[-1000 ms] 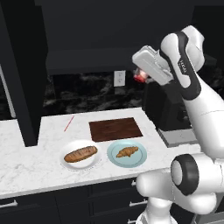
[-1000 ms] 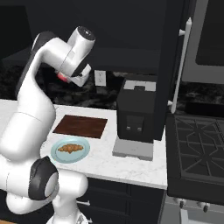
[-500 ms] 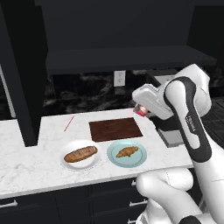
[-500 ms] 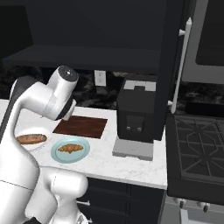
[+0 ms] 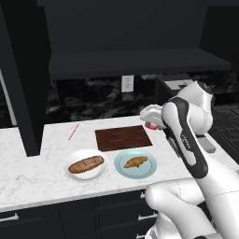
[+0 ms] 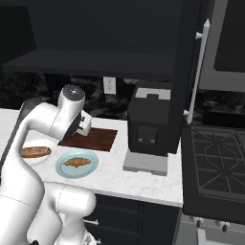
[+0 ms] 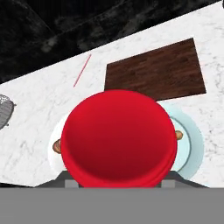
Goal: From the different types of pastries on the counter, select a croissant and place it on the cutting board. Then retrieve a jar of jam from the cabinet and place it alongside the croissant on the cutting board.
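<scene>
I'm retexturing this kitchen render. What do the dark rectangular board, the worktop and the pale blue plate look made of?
The dark-brown rectangular cutting board looks like matte wood, from its streaky grain. The white counter looks like polished marble, from its grey veining. The pale blue round plate under the croissant looks like smooth glazed ceramic, though plastic is possible.

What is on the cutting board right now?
The cutting board is bare in both base views. The croissant lies on its blue plate. In the hand view the jam jar, held in the gripper, covers the board's near edge.
</scene>
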Controlling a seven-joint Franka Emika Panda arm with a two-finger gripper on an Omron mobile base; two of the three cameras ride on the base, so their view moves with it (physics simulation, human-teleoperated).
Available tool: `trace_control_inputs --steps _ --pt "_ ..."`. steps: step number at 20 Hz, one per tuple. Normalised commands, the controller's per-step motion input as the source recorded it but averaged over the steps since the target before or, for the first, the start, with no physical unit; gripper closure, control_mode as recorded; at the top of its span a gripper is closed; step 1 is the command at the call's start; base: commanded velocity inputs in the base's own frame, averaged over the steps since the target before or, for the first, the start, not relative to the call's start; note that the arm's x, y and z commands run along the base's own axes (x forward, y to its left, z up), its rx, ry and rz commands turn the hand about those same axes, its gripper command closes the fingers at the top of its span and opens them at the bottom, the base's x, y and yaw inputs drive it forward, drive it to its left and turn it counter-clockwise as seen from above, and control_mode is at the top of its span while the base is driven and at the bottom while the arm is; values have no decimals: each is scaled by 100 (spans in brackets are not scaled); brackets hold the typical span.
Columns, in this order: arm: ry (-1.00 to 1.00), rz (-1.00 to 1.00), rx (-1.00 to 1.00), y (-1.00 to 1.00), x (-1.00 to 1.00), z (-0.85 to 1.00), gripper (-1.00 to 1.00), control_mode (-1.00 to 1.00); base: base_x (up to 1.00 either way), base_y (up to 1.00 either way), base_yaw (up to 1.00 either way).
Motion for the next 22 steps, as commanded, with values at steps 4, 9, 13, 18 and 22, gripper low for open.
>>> trace_control_inputs --steps 4,9,13,18,22 --pt "11 0 -12 48 29 -42 100 -100 0 0 0" --pt "11 -11 -31 100 25 -93 100 -100 0 0 0" --pt "-6 -6 -15 26 100 -4 100 -100 0 0 0" --pt "-4 -1 -3 1 50 -7 100 -100 0 0 0" --pt "18 -4 -8 12 30 -77 100 -100 0 0 0"
